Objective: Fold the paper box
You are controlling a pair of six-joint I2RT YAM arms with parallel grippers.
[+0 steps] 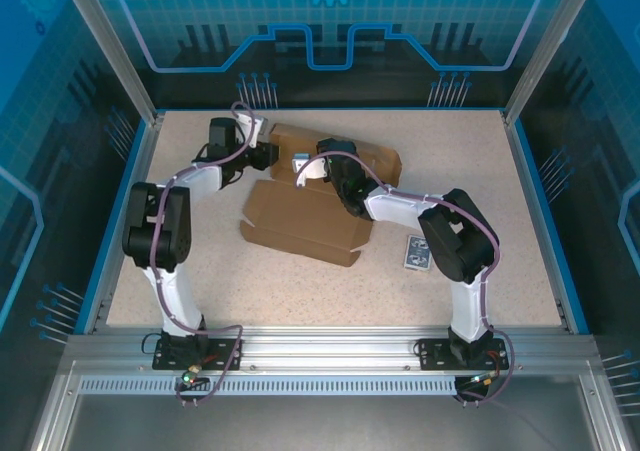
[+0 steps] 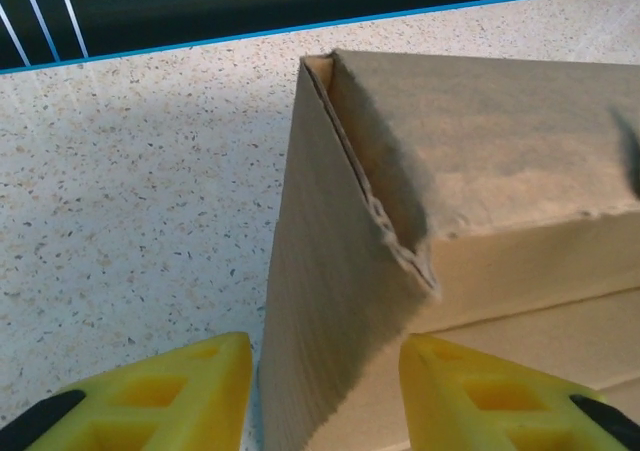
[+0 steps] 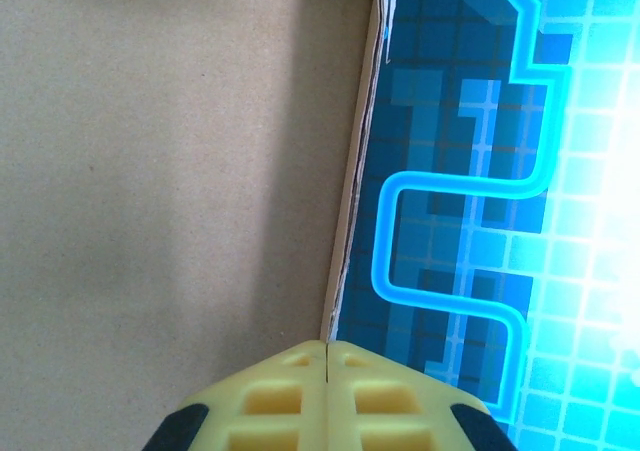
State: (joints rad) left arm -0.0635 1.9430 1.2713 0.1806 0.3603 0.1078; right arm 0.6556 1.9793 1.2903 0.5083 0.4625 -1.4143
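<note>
One speckled counter (image 1: 200, 271) carries the half-folded paper box (image 1: 305, 221) toward its far side, the left hand (image 2: 322, 351) straddling a raised corner with its grip unclear, the right hand (image 3: 328, 356) clenched by a panel's edge, and a small card pack (image 1: 418, 254) lying apart.

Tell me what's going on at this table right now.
Two robot arms are working on the paper box, a brown cardboard sheet with some walls already raised, in the middle of the table. The left gripper straddles an upright wall at one corner, jaws apart on either side; whether they pinch it is unclear. The right gripper is shut, its tips by the edge of a cardboard panel. A small blue card pack lies apart near the right arm.
</note>
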